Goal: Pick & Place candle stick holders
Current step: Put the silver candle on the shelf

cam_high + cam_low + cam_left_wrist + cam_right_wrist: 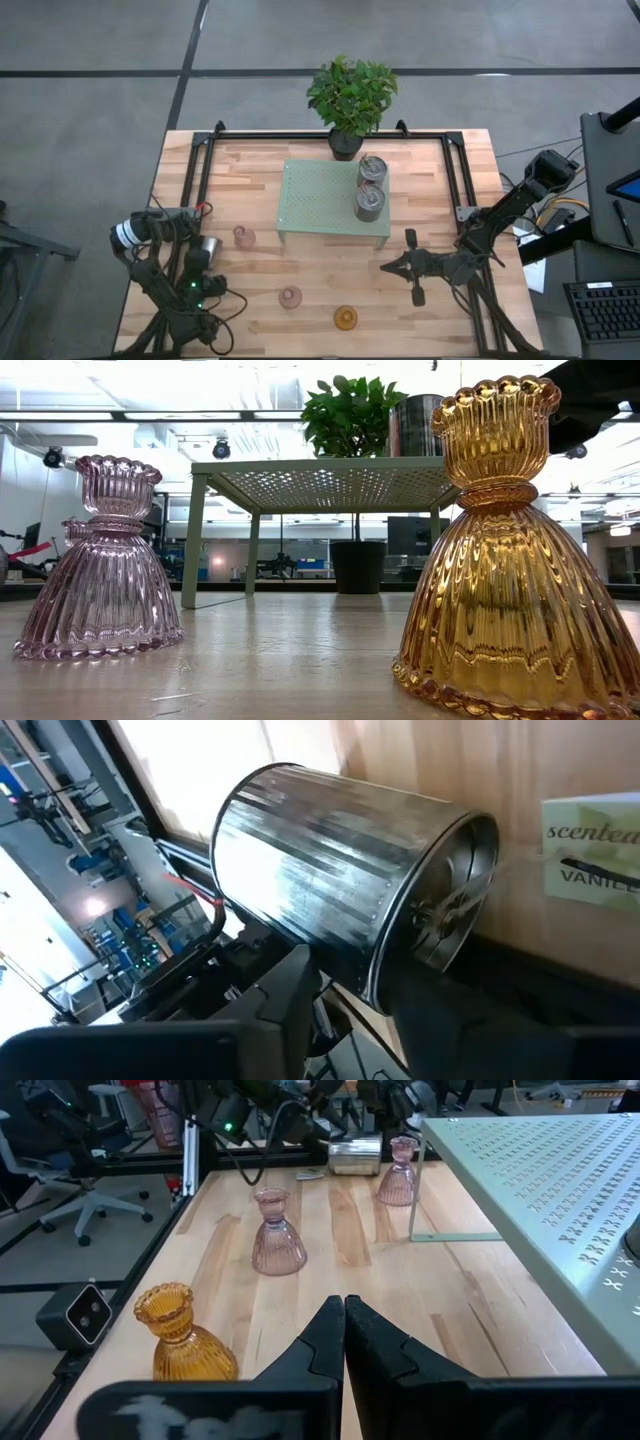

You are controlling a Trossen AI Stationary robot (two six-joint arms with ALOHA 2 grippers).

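Amber holder (515, 550) sits nearest, pink holder (102, 565) beside — rack (333, 199) and plant (350, 95) behind. Left claw (203, 247) is closing on a silver holder (340, 885) on the surface (260, 170); right claw (344, 1342) closed, empty.

You have three silvery ribbed holders (371, 168), two pale pink fluted glass ones (290, 297), one amber-orange fluted glass holder (345, 318), and a pale green perforated shelf (315, 200).
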